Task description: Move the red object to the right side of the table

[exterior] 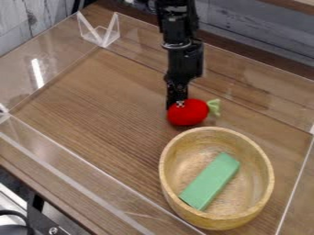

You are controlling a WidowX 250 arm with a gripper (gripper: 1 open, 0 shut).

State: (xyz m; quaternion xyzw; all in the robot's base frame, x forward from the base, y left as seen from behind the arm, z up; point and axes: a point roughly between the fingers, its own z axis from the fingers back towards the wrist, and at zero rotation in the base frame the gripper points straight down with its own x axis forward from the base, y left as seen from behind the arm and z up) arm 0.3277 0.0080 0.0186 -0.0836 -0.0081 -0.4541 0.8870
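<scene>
a: pinching looks right: the gripper (179, 98) points straight down with its fingers pressed together on the upper left of the toy strawberry (186, 113), though i can't tell how deep the hold goes.

b: where is the strawberry sitting?

a: on the wood-grain table (98, 101), right of centre, green cap turned to the right, just above the rim of the wooden bowl (174, 161).

b: so how should this step go?

a: i'd say confirm the hold first. it's rounded, so an off-centre pinch could squirt it out. lift enough to clear the bowl's rim, then carry it right slowly, keeping short of the clear acrylic wall (310, 138).

b: and the bowl?

a: it holds one flat green block (211, 182), lying diagonally inside. nothing else is in it, and the strawberry stays outside.
</scene>
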